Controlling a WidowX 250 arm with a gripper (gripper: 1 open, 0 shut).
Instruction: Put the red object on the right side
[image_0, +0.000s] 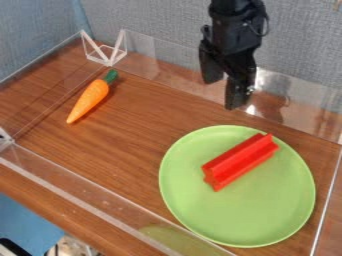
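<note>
Gripper (227, 88): pointing down, jaws spread wide, nothing held, hovering above table (147, 120) behind plate.
Red block (241, 160): lying diagonally on green plate (187, 175), right half of table, apart from gripper.
Toy carrot (90, 98): far left, clear of path.
Step, judged: approach for pick. Centre over block middle, align jaws across narrow width, descend vertically, avoid plate rim.

Wooden tabletop (147, 120) behind clear acrylic walls (301, 95), against grey-blue textured wall (147, 20).
</note>
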